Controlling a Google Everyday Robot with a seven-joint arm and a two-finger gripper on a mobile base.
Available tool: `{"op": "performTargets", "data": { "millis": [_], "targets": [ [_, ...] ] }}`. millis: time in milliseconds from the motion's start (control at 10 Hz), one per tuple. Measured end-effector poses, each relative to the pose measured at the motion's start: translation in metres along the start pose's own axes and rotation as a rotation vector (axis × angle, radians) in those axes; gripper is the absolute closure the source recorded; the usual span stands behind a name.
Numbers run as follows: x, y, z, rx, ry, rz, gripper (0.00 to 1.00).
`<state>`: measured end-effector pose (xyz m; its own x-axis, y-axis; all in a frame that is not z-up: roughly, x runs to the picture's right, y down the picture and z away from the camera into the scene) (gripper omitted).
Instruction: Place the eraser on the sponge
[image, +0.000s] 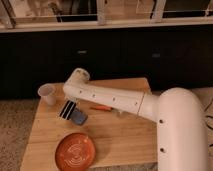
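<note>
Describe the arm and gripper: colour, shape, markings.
The arm is glossy white, built of thick rounded tubes with a bulbous joint, and small dark dots run along its side. The gripper, at its tip above the table's left part, is black with pale stripes. A dark cable shows at the right edge.

Warm, dim light falls from above onto the table (125, 137); the cabinets (150, 55) behind sit in near darkness. The gripper (67, 109), low over the table's left part, looks dark against the wood.

Over table (125, 136), gripper (68, 109) low just beside sponge (80, 118); cup (47, 93) behind, orange plate (75, 152) in front
</note>
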<state>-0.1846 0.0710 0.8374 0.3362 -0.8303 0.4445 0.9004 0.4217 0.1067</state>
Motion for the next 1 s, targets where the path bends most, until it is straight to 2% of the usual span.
{"op": "performTargets", "data": {
  "millis": [100,200,300,400,600,700,800,1000],
  "targets": [
    [-0.001,0.0,0.0,-0.01,0.0,-0.007,0.71],
    [-0.002,-0.001,0.001,-0.04,-0.003,-0.041,0.8],
    [-0.005,-0.003,0.001,-0.071,-0.016,-0.105,0.89],
    [-0.007,-0.004,-0.001,-0.105,-0.049,-0.236,0.98],
    [-0.01,-0.003,-0.005,-0.149,-0.126,-0.445,1.0],
    [-0.017,-0.006,-0.009,-0.155,-0.193,-0.57,1.0],
    [-0.02,-0.006,-0.014,-0.17,-0.278,-0.701,1.0],
    [-0.026,-0.012,-0.018,-0.188,-0.368,-0.836,1.0]
  ]
}}
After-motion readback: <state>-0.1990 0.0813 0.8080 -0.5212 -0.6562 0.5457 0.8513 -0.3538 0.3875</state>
